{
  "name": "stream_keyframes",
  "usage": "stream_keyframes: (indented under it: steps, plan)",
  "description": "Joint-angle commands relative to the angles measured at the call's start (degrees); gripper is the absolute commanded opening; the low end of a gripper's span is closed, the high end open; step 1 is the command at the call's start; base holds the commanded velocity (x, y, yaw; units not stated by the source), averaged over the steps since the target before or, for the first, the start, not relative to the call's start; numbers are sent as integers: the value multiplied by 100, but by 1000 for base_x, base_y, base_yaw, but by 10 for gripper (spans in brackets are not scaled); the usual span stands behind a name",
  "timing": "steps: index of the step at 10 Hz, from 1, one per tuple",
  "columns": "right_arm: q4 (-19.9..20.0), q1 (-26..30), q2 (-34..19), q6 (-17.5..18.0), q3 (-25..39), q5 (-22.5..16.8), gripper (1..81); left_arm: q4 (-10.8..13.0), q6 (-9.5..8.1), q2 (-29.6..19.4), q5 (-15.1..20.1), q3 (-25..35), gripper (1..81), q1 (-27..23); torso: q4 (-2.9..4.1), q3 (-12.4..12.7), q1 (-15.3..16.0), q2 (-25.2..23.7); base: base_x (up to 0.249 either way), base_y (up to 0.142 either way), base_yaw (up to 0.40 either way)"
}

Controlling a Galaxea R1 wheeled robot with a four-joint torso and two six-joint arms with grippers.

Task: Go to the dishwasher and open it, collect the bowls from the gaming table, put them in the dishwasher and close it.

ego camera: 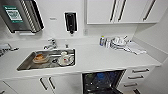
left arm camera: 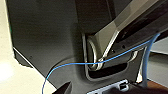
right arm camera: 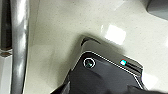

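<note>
The dishwasher point(ego camera: 102, 82) stands open under the white counter point(ego camera: 100, 60), its dark inside and rack facing me at the lower middle of the head view. Blue and green shapes point(ego camera: 100, 76) lie in the rack, too blurred to name as bowls. The gaming table is out of view. In the left wrist view my left gripper point(left arm camera: 63, 89) hangs beside the robot's own dark body and a thin blue cable point(left arm camera: 75, 63). In the right wrist view my right gripper point(right arm camera: 100, 91) hangs over the robot's base above a pale floor point(right arm camera: 62, 22).
A steel sink point(ego camera: 27, 62) left of the dishwasher holds several dishes, with a tap point(ego camera: 51, 43) behind it. Bottles and stacked plates point(ego camera: 117, 42) sit at the back right of the counter. White drawers point(ego camera: 140, 75) flank the dishwasher on the right, cabinet doors point(ego camera: 45, 85) on the left.
</note>
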Motion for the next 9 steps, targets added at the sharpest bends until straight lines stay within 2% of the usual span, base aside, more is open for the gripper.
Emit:
stream_keyframes:
  steps: [1,3,4,5,7,9]
  plan:
    - [496,450,383,48,-1515,-1166,811,-33,-16,-7,452,38,811,-37,0,0,356,-551,0,0,0]
    - [845,660,437,48,-1482,-1261,811,-41,-16,-15,460,38,811,-37,0,2,627,-986,0,0,0]
    - [1240,819,454,22,-1412,-1394,811,-50,-16,-33,460,38,811,-37,0,2,754,-1192,0,0,0]
    - [1452,986,472,13,-1315,-1447,811,-58,-24,-51,469,38,811,-37,0,5,523,-839,0,0,0]
    - [1891,1302,490,-31,-1008,-1456,811,-50,-24,-77,539,38,811,-28,0,5,680,-1084,0,0,0]
    - [2322,1742,472,-66,-726,-1779,811,-50,-24,-77,539,38,811,-11,0,5,724,-1148,0,0,0]
